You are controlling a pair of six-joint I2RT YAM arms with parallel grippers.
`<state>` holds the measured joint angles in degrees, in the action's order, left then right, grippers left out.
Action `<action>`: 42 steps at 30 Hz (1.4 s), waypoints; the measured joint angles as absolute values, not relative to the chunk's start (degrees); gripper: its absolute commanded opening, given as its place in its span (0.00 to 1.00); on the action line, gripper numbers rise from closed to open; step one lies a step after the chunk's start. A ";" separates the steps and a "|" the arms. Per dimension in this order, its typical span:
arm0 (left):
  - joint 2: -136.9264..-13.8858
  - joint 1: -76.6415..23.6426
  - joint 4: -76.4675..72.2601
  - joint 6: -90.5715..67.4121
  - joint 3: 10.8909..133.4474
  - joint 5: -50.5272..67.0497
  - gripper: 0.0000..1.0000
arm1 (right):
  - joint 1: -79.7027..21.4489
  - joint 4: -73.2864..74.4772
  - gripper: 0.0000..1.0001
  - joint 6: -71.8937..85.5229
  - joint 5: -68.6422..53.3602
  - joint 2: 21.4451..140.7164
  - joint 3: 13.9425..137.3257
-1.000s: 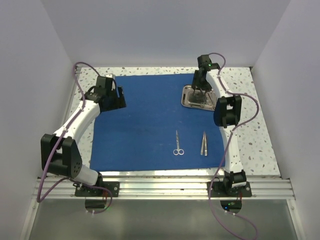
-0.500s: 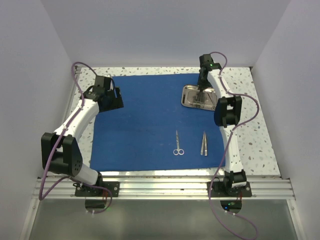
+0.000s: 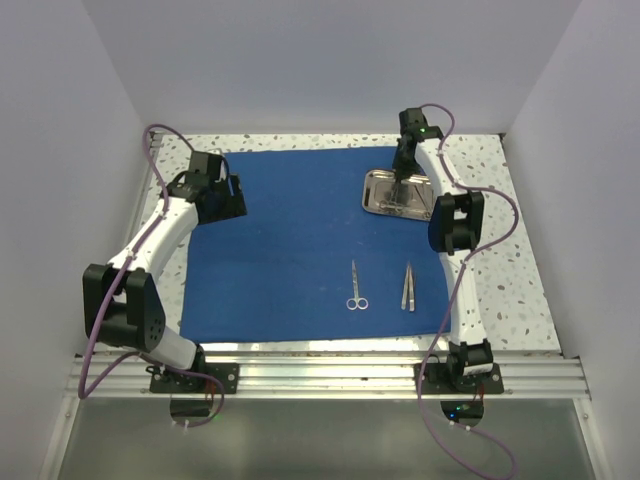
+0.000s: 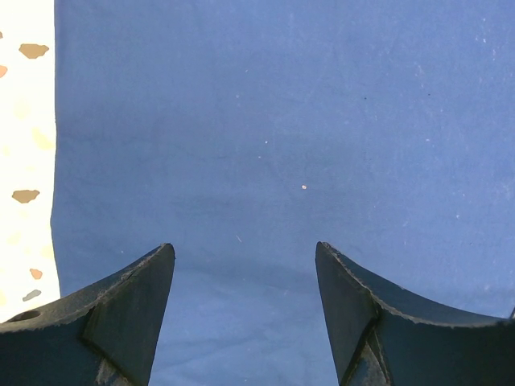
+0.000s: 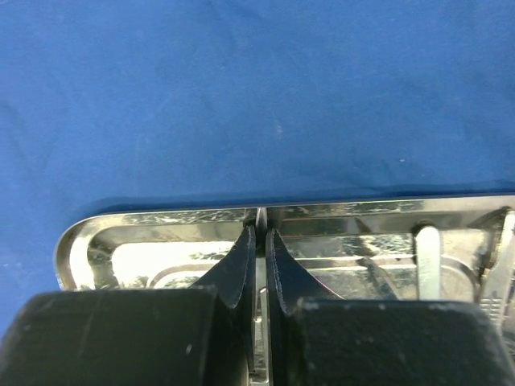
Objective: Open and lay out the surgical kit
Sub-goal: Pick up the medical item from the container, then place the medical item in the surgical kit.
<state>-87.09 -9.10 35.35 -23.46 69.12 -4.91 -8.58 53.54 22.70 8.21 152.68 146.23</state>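
Our left gripper [image 4: 244, 265] hangs spread wide over the flat, matte royal-blue cloth wrap [image 3: 290, 240]. Our right gripper [image 5: 257, 237] is narrowed onto a slim silver instrument [image 5: 259, 314] inside the shiny, round-cornered steel tray [image 5: 145, 225]. Scissors [image 3: 356, 287] and tweezers [image 3: 408, 287] lie side by side on the wrap.
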 measured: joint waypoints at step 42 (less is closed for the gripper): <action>-76.38 -9.06 30.48 -23.44 61.21 3.64 0.75 | -29.54 43.88 0.94 30.35 -0.30 105.36 83.59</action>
